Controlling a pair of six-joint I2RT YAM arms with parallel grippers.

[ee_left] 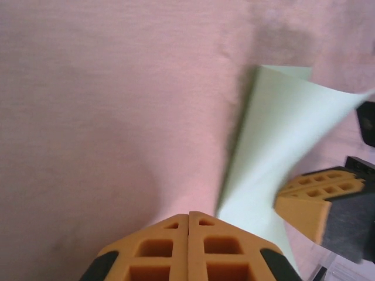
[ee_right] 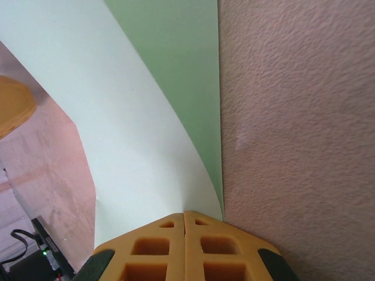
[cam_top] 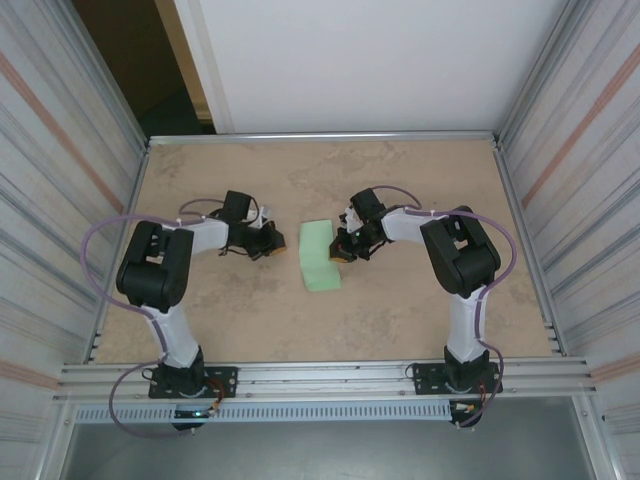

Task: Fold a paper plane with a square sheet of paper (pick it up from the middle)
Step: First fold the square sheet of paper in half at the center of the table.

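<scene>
The square sheet of paper (cam_top: 320, 255) lies mid-table, pale green and bent over on itself into a narrow upright strip. My right gripper (cam_top: 341, 247) is at its right edge, shut on the paper. In the right wrist view the pale curled layer (ee_right: 117, 117) rises from the closed fingertips (ee_right: 184, 213), while a darker green layer (ee_right: 187, 70) lies flat on the table. My left gripper (cam_top: 281, 243) is shut and empty, just left of the sheet. From the left wrist its closed tips (ee_left: 188, 215) sit beside the lifted paper (ee_left: 275, 146), with the right gripper's orange fingers (ee_left: 310, 202) beyond.
The table (cam_top: 420, 180) is a beige mottled surface fenced by metal rails (cam_top: 320, 137) at the back and ribbed walls at both sides. Both arms bend inward from their bases at the near edge. Bare tabletop (ee_right: 304, 129) lies right of the paper.
</scene>
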